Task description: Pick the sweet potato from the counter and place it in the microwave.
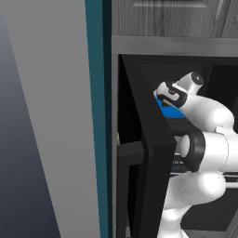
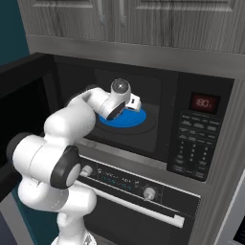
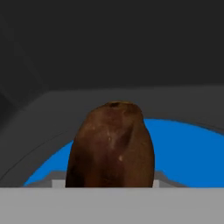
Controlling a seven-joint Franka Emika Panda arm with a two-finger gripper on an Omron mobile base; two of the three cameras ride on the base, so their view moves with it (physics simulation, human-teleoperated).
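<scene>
glossy white arm [image 2: 67, 124], dark joints

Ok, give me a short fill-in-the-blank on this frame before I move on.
1. The sweet potato sits above a round plate coloured ____.
2. The microwave door is ____.
3. The arm reaches ____ the microwave.
4. The microwave display glows ____.

Missing: blue; open; into; red

A mottled brown skin with darker patches is shown on the sweet potato [image 3: 111, 146]. A bright blue is seen on the round plate [image 2: 136, 118], against the black door and dark grey interior of the microwave [image 2: 158, 95]. Red digits are displayed on its black button panel [image 2: 198, 139]. Grey wood grain is carried by the cabinets [image 2: 143, 21] above.
</scene>
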